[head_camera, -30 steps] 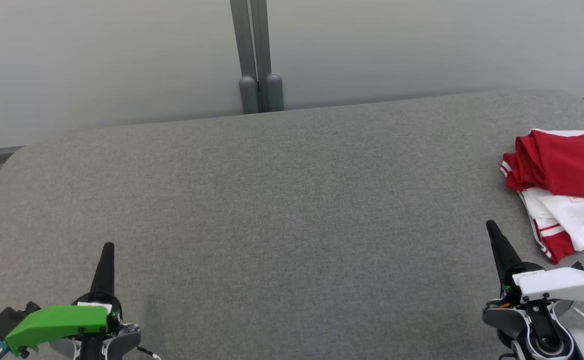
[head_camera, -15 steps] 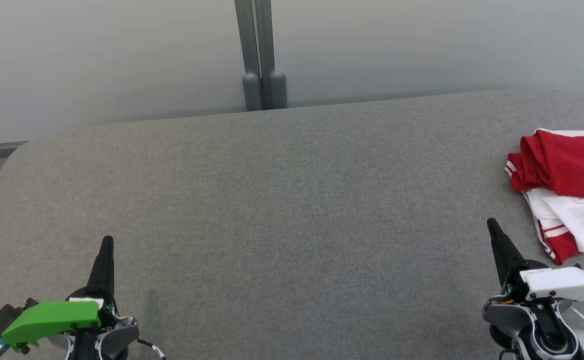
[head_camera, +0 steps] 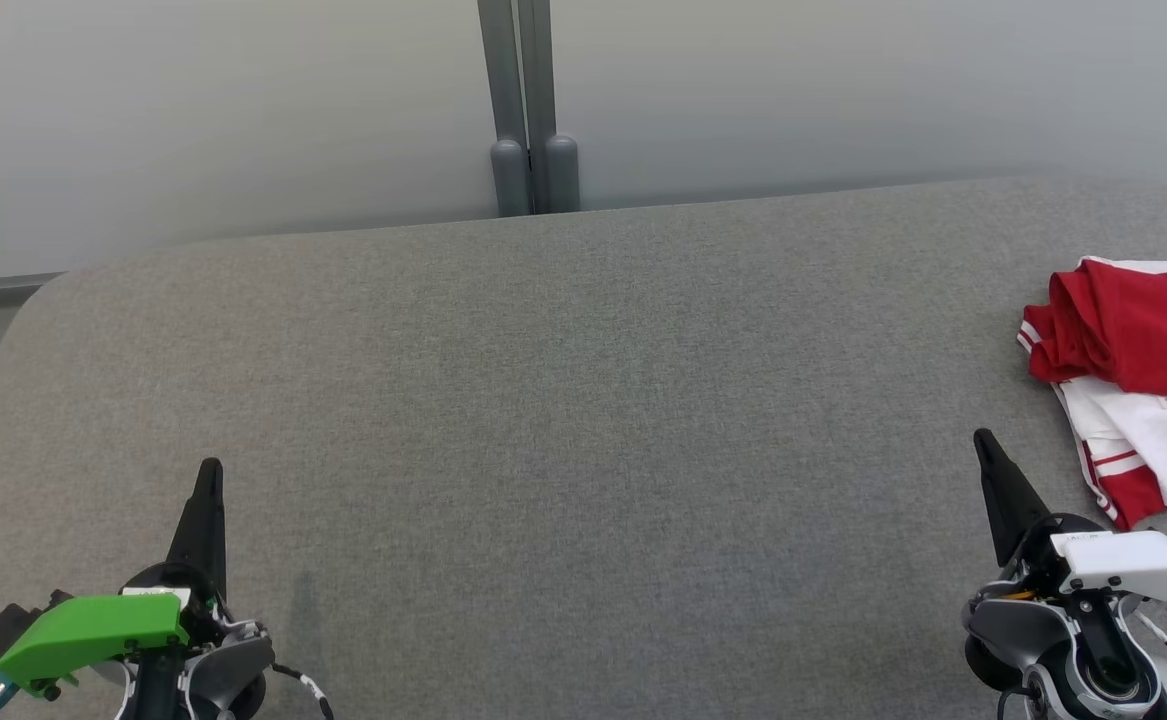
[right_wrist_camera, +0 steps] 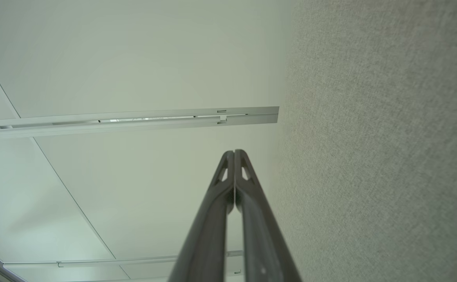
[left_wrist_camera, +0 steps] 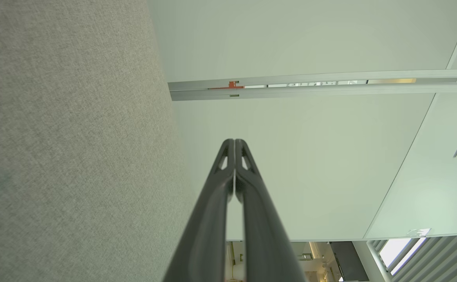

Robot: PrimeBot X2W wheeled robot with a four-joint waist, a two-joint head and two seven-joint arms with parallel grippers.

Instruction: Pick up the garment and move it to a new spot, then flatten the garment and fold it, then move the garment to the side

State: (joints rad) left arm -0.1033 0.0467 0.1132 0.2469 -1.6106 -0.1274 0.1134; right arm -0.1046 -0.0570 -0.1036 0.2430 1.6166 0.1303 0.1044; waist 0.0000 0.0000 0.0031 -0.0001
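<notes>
Head view gives us the red and white garment (head_camera: 1133,340) lying loosely folded at the right edge of the grey fabric-covered tabletop (head_camera: 583,400), partly cut off by the frame. Our left fingers (head_camera: 205,515) hover over the tabletop's near left corner, and our right fingers (head_camera: 1005,492) hover over its near right part, close to the garment's near end but not touching it. In both wrist views we see each pair pressed together tip to tip, holding nothing.
</notes>
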